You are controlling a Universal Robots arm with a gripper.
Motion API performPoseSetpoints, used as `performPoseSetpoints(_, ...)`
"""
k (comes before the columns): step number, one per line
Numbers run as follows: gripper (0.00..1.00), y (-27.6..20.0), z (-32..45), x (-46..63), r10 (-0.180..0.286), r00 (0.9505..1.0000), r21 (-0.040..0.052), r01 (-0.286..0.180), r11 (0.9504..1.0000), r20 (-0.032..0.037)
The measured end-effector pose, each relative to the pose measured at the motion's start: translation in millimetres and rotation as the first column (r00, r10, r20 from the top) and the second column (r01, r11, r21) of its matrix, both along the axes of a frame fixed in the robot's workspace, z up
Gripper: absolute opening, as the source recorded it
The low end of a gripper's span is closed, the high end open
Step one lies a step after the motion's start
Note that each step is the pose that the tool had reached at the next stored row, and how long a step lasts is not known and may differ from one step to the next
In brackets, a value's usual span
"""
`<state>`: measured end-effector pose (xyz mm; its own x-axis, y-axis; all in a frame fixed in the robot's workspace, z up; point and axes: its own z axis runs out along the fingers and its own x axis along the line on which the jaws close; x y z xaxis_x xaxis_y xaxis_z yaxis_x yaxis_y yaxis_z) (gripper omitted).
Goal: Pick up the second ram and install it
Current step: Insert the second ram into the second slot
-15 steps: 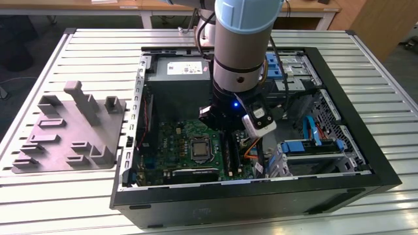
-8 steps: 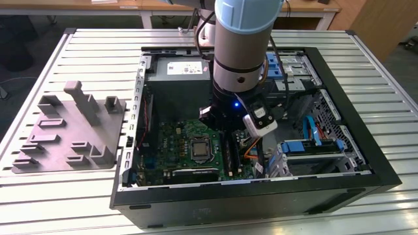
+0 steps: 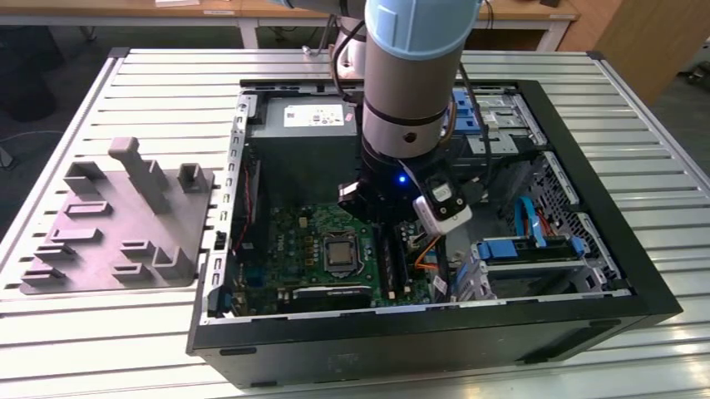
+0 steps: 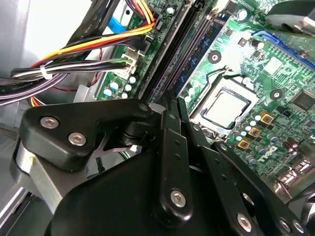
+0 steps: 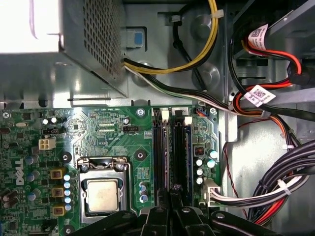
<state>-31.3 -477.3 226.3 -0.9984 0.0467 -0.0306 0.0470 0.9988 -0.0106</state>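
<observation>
Black metal walls of an open computer case (image 3: 421,332) sit nearest in the exterior view, lying on a ribbed aluminium table (image 3: 621,91). Inside it, the green motherboard (image 3: 294,249) lies flat, its square silver processor socket (image 3: 336,252) near the middle. Just to the exterior view's right of the socket, the gripper (image 3: 391,218) on the robot arm (image 3: 411,75) reaches down over the black memory slots (image 5: 170,152). In the first wrist view its dark fingers (image 5: 174,206) are drawn close together over the slots, pinching the second ram (image 5: 180,155) near its middle, a thin blue strip standing on edge in the slot farther from the socket. In the second wrist view the same strip (image 4: 204,37) runs away from the fingertips along its slot. Bundled coloured cables (image 5: 275,191) lie beside the slots. Farther back sits the grey power supply (image 3: 302,125). At the exterior view's left, outside the case, a grey plastic fixture (image 3: 116,224) rests on the table.
</observation>
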Motion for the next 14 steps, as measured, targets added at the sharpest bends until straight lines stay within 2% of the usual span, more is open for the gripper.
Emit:
performPoseSetpoints(8, 0.13, 0.0, 3.5, 0.0, 0.000, 1.0000, 0.0021, 0.000, 1.0000, 0.0009)
performPoseSetpoints(11, 0.13, -0.1, 3.6, 0.0, 0.000, 1.0000, 0.0138, 0.000, 0.9999, 0.0051)
performPoseSetpoints(14, 0.13, -0.2, 3.1, -0.1, 0.000, 1.0000, 0.0160, 0.000, 0.9999, 0.0059)
